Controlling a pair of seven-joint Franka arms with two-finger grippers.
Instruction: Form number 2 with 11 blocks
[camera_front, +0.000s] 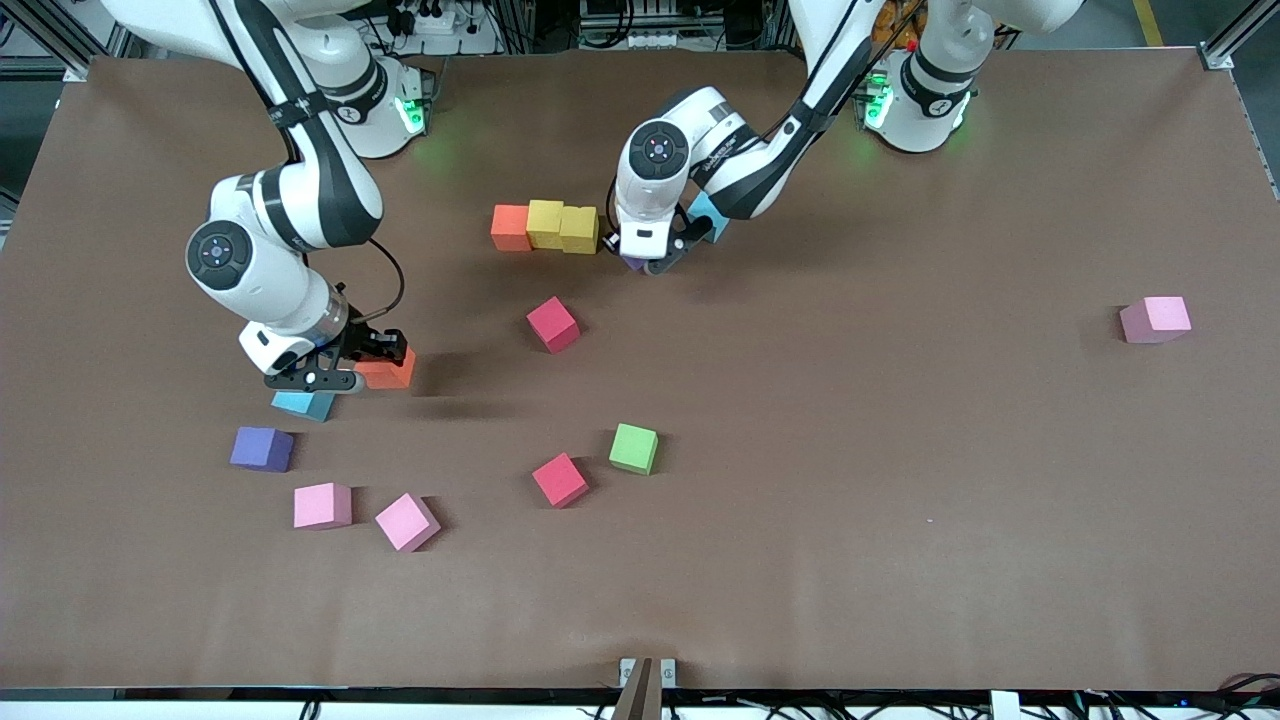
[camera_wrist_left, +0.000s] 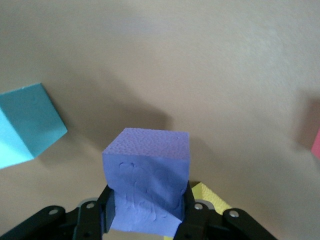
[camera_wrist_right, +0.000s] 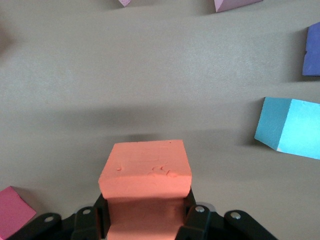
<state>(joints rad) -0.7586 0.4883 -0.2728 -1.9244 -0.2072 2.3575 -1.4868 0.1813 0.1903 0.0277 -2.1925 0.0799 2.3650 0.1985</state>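
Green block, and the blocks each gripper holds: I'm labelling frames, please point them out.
green block (camera_front: 634, 447), front view, top face.
purple block (camera_wrist_left: 147, 175), left wrist view, front face.
orange block (camera_wrist_right: 146, 170), right wrist view, top face.

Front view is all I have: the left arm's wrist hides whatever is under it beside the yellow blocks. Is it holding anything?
Observer: Yes. The left wrist view shows the left end effector shut on a purple block, clamped on two opposite sides.
Operator: How close is that block to the row?
Observer: A corner of a yellow block shows right beside the held one. I cannot tell whether they touch.
Operator: And the right arm's grip?
Observer: The right end effector is shut on an orange block. The block sits centred, and most of it sticks out past the fingertips.
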